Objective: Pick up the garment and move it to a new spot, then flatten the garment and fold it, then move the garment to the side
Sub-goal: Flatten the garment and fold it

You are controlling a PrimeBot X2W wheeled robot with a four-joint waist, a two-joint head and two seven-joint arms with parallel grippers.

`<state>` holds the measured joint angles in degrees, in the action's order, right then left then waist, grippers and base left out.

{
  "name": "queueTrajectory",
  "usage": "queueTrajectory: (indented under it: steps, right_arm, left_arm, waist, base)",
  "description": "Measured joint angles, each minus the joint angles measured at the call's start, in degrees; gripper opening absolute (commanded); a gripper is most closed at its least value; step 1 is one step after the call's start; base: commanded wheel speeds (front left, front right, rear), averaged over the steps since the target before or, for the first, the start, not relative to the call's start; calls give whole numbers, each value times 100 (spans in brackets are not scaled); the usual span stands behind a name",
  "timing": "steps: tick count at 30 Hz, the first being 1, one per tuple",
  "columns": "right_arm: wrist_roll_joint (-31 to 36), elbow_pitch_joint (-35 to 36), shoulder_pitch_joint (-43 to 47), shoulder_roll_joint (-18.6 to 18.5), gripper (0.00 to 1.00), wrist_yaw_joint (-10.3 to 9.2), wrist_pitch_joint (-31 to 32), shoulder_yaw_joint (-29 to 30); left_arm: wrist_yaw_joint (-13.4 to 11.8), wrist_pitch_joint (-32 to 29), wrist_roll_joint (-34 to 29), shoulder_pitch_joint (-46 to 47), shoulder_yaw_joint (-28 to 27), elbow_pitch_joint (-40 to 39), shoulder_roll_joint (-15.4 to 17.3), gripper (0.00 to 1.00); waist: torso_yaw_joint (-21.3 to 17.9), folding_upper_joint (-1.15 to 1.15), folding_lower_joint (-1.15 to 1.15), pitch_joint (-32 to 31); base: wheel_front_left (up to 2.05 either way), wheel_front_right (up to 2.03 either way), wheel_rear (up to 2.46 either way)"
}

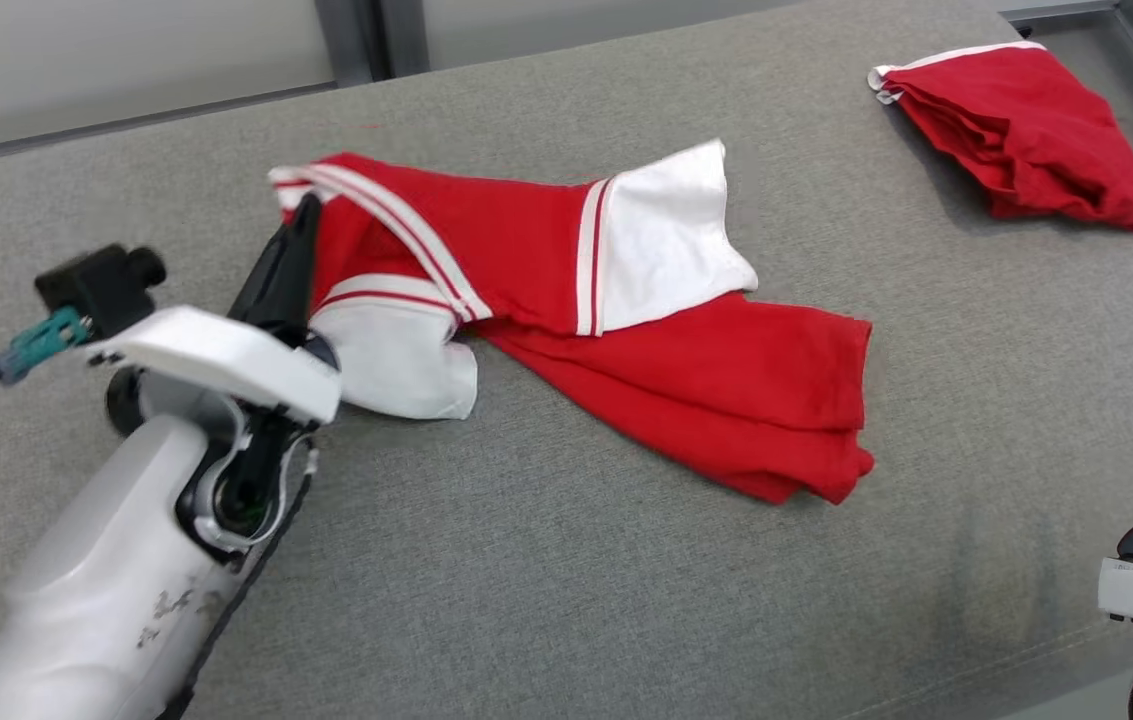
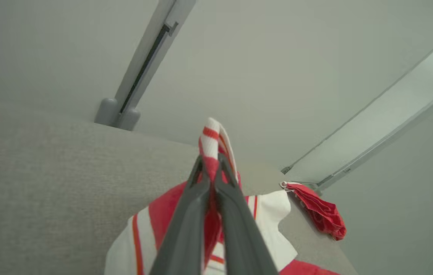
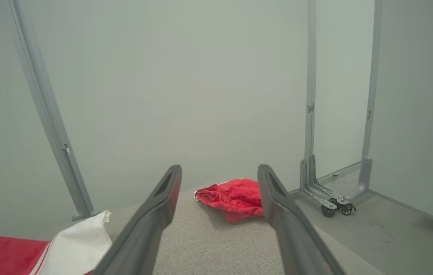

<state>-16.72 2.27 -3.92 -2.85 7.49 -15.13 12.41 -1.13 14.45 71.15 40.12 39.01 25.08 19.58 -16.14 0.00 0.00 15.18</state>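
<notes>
Two red pieces sit on the grey counter [image 1: 526,560] right now. Near the left edge, the left gripper [image 1: 304,212] is clamped tight on the striped white-and-red trim of the garment [image 1: 626,330]. The rest sprawls rumpled across the middle. Another red bundle [image 1: 1026,130] sits at the far right corner, and the right gripper [image 3: 219,172] hangs by the right edge, fingers spread wide.
</notes>
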Motion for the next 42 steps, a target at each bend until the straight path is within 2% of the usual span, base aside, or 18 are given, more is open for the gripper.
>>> queueTrajectory:
  steps: [3, 7, 12, 15, 16, 17, 18, 22, 25, 27, 29, 30, 32, 33, 38, 42]
  right_arm:
    - [53, 0, -35, 1, 100, 0, 0, -48]
    - [76, 4, -31, 1, 100, 0, 0, -114]
    - [125, -5, 110, 2, 100, 0, 0, -146]
    - [190, -25, 168, 3, 100, 0, 1, -180]
    - [214, -27, 166, 3, 100, 0, 0, -192]
    - [231, -27, 166, 1, 100, 0, 0, -210]
    - [255, -27, 166, 2, 100, 0, 1, -231]
    - [301, -24, 150, 2, 100, 1, 1, -276]
    - [314, -15, 151, 3, 100, 1, 0, -288]
    - [314, -14, 159, 2, 100, 0, 0, -298]
    - [313, -14, 184, 2, 100, 1, 1, -309]
    - [312, -16, 217, 3, 100, 1, 0, -308]
    - [307, -38, 291, 3, 100, 0, 0, -300]
    - [305, -47, 312, 2, 100, 0, 1, -291]
    - [304, -57, 353, 3, 100, 1, 1, -271]
    - [309, -53, 330, 2, 100, 1, 0, -293]
  left_arm:
    - [-45, 31, 48, -454, -355, 230, 209, 0]
    - [-14, 47, 90, -985, -1033, 410, 275, 0]
    - [81, 54, -289, -1504, -1790, 541, 278, 0]
    - [22, 54, -712, -1624, -1971, 630, 254, 0]
    - [-15, 54, -851, -1624, -2042, 661, 224, 13]
    - [-54, 53, -968, -1623, -2116, 700, 193, 70]
    - [-75, 54, -1082, -1622, -2199, 732, 157, 100]
    - [-163, 54, -1729, -1602, -2587, 759, 64, 100]
    - [-520, 57, -2617, -1664, -3032, 413, -69, 100]
    - [-682, 69, -3074, -1903, -3366, 35, -298, 100]
    - [-708, 66, -3513, -2282, -3581, -425, -617, 100]
    - [-646, 68, -3684, -2475, -3618, -657, -793, 100]
    - [-143, 68, -4040, -2874, -3214, -905, -975, 100]
    - [-31, 66, -4258, -3087, -3021, -971, -1084, 100]
    - [130, 67, -4843, -3630, -2376, -853, -1343, 100]
    - [215, -133, -4753, -3704, -2073, -504, -1521, 100]
  waist:
    - [107, 0, 0, 61]
    - [165, 0, 0, 55]
    - [280, 0, 0, 11]
    - [378, 0, 0, -10]
    - [414, 0, 0, -19]
    - [446, 0, 0, -29]
    - [473, 0, 0, -41]
    - [527, 0, 0, -89]
    - [549, 0, 0, -126]
    - [559, 0, 0, -145]
    - [568, 0, 0, -169]
    - [575, 0, 0, -182]
    - [590, 0, 0, -215]
    - [607, 0, 0, -225]
    - [722, 0, 0, -231]
    - [785, 0, 0, -215]
  base:
    - [0, 0, 0]
    - [0, 0, 0]
    - [0, 0, 0]
    - [0, 0, 0]
    - [0, 0, 0]
    - [0, 0, 0]
    - [0, 0, 0]
    - [0, 0, 0]
    - [0, 0, 0]
    - [0, 0, 0]
    - [0, 0, 0]
    - [0, 0, 0]
    - [0, 0, 0]
    - [0, 0, 0]
    - [0, 0, 0]
    - [0, 0, 0]
